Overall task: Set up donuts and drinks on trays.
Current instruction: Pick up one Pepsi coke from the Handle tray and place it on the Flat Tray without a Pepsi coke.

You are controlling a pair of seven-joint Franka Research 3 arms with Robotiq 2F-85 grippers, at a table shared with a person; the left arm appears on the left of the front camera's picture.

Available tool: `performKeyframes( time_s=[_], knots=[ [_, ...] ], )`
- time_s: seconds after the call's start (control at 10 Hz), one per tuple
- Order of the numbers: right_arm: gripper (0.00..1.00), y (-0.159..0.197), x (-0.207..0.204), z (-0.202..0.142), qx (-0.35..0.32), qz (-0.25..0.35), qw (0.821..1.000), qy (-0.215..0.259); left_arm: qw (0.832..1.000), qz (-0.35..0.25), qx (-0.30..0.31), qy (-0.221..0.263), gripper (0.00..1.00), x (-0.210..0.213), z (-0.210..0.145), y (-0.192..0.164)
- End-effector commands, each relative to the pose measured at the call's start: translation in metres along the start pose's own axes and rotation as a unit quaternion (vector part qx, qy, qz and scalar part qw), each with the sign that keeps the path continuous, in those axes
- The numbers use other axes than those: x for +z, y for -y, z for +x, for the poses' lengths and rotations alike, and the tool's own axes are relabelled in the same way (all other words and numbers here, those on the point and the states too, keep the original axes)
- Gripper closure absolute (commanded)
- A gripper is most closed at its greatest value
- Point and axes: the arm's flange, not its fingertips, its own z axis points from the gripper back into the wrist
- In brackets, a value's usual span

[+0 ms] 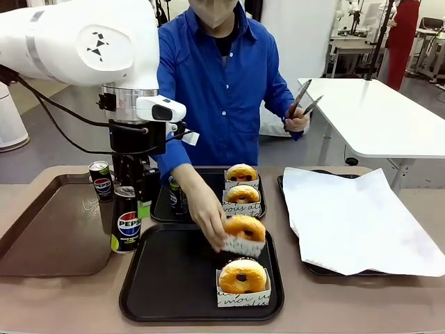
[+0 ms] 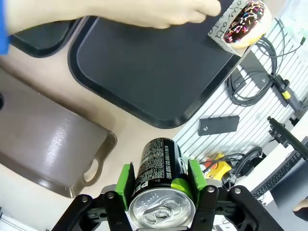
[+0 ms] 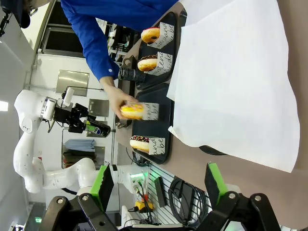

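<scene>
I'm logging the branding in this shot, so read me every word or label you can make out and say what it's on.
"PEPSI": on the can held in the left gripper.
"moi u..": partial black script on the paper sleeve of the near donut.
"ous a..": partial script on a far tray donut's sleeve.
Fine print on the can in the left wrist view: too small to read.

Front camera faces across the table; both wrist cameras share the near tray (image 1: pixel 174 278).
</scene>
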Motion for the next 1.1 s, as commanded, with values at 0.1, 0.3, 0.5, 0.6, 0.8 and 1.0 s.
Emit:
performKeyframes(
  time_s=[0.1, 0.3, 0.5, 0.6, 0.8, 1.0],
  knots=[
    [0.00, 0.001, 0.000, 0.001, 0.006, 0.012, 1.000, 0.005, 1.000, 0.005, -0.007, 0.004, 0.43, 0.057, -0.065, -0.014],
    [0.00, 0.001, 0.000, 0.001, 0.006, 0.012, 1.000, 0.005, 0.999, 0.023, -0.013, 0.033, 0.43, 0.078, -0.104, -0.011],
    [0.00, 0.001, 0.000, 0.001, 0.006, 0.012, 1.000, 0.005, 0.999, 0.020, -0.016, 0.024, 0.43, 0.077, -0.101, -0.015],
    [0.00, 0.001, 0.000, 0.001, 0.006, 0.012, 1.000, 0.005, 1.000, 0.018, -0.018, 0.019, 0.43, 0.075, -0.094, -0.017],
    [0.00, 0.001, 0.000, 0.001, 0.006, 0.012, 1.000, 0.005, 0.999, 0.018, -0.014, 0.029, 0.43, 0.065, -0.081, -0.010],
    [0.00, 0.001, 0.000, 0.001, 0.006, 0.012, 1.000, 0.005, 0.999, 0.018, -0.017, 0.037, 0.43, 0.045, -0.054, 0.002]
  ],
)
